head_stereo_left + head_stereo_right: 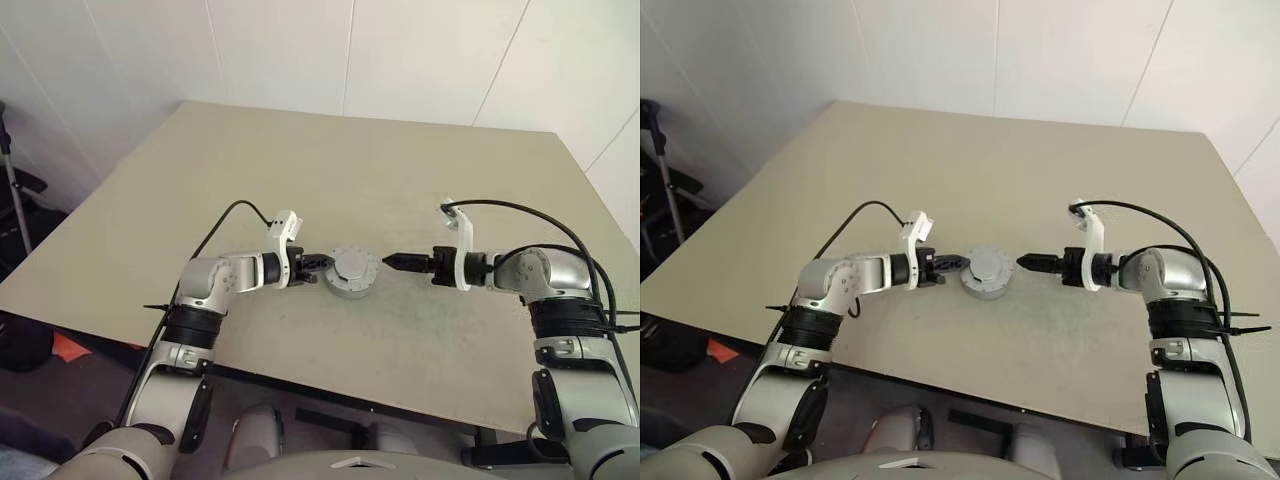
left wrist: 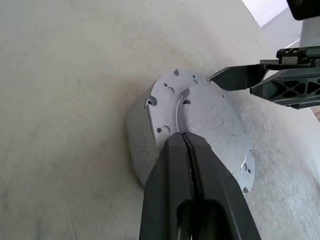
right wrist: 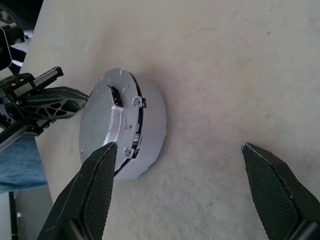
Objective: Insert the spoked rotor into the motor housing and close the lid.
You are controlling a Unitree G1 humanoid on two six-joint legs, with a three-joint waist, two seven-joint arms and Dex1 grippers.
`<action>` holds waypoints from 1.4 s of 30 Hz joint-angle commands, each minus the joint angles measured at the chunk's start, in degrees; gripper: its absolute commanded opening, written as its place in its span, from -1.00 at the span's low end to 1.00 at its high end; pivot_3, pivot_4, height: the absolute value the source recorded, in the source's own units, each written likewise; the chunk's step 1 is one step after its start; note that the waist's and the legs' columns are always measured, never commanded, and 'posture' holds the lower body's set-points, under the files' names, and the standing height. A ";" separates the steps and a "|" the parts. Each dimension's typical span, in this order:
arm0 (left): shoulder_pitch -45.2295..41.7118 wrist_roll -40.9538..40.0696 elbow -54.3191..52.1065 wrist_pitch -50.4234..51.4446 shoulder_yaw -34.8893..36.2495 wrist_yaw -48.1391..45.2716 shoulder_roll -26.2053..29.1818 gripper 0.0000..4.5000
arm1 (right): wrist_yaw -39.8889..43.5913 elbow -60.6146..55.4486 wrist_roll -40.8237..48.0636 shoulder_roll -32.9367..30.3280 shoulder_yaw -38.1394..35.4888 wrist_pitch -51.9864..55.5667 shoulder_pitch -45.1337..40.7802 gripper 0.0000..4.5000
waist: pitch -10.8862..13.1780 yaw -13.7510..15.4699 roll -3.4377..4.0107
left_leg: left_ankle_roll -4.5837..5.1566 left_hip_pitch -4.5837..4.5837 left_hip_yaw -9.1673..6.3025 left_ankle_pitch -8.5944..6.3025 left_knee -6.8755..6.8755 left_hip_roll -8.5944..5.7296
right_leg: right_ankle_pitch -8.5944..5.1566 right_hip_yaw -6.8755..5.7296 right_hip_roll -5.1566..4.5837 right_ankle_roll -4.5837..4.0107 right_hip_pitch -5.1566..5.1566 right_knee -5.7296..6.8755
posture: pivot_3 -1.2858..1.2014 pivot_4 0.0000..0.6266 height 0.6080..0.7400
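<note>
Closed left fingers (image 2: 192, 165) pressed the lid (image 2: 210, 117); our right fingers (image 3: 272, 180) hung open beside the housing (image 1: 352, 272), so we figured seating came next.

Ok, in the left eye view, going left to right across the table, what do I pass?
Left pincer, shut → motor housing with its lid on → right pincer, only the housing lying on the beige table.
</note>
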 commanded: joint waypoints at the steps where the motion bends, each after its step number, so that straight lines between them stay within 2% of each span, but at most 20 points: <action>1: 1.60 0.72 0.57 1.84 -1.54 0.84 0.51 -1.00 | -1.21 -0.07 2.84 1.69 -2.22 2.70 -0.07 0.99 | 0.00 0.00 0.01 | -0.01 0.00 0.00 0.00 0.00 0.01 | 0.00 0.00 0.00 0.00 0.00 0.01 | 0.03 -1.00 1.00; 9: 1.36 1.13 0.76 1.21 -1.39 1.04 1.08 -1.00 | -7.01 -2.19 7.75 9.85 -8.42 13.42 -1.13 0.99 | -0.04 -0.01 0.05 | -0.11 0.01 0.00 0.06 -0.04 0.03 | 0.00 -0.01 0.02 0.00 -0.02 0.02 | 0.03 -1.00 1.00; 13: 1.49 1.33 0.79 0.95 -1.40 1.09 1.40 -1.00 | -9.78 -3.50 8.80 13.49 -9.94 15.48 -1.38 0.99 | -0.04 0.00 0.06 | -0.16 0.01 0.00 0.09 -0.08 0.04 | -0.01 -0.01 0.03 0.02 -0.04 0.02 | 0.03 -1.00 1.00; 21: 1.49 1.37 1.04 0.43 -1.26 1.46 1.72 -1.00 | -16.68 -2.46 8.51 22.28 -15.05 14.66 -3.76 0.99 | -0.05 -0.12 0.06 | -0.29 0.01 -0.01 0.16 -0.24 0.04 | -0.02 -0.01 0.04 0.04 -0.13 0.03 | 0.03 -1.00 1.00; 29: 1.60 1.42 0.80 0.43 -1.29 1.78 2.06 -1.00 | -21.86 0.24 6.79 25.77 -16.09 9.59 -3.83 0.99 | -0.05 -0.23 0.06 | -0.49 0.12 -0.01 0.28 -0.42 0.01 | -0.05 -0.01 0.03 0.11 -0.12 0.02 | 0.03 -1.00 1.00; 32: 1.69 1.40 0.62 0.53 -1.27 1.93 2.19 -1.00 | -22.44 1.13 6.76 25.40 -16.01 8.29 -3.75 0.55 | -0.05 -0.18 0.06 | -0.90 0.23 -0.01 0.53 -0.63 0.00 | -0.28 0.00 0.02 0.50 -0.12 0.02 | 0.03 -1.00 1.00; 36: 2.00 1.30 0.40 0.50 -1.25 2.16 2.23 -1.00 | -22.86 1.92 6.53 24.80 -15.48 6.18 -4.12 -0.02 | -0.06 -0.07 0.09 | -1.18 0.23 -0.02 0.70 -0.82 -0.03 | -0.29 0.00 0.02 0.51 -0.17 0.02 | 0.03 -1.00 1.00; 42: 2.37 1.54 0.38 -0.51 -0.94 2.65 2.02 -1.00 | -23.99 3.56 6.90 24.79 -16.60 3.53 -5.19 -0.02 | -0.06 -0.01 0.08 | -1.26 0.26 -0.05 0.75 -0.86 -0.06 | -0.29 0.00 0.02 0.51 -0.12 0.02 | 0.03 -1.00 1.00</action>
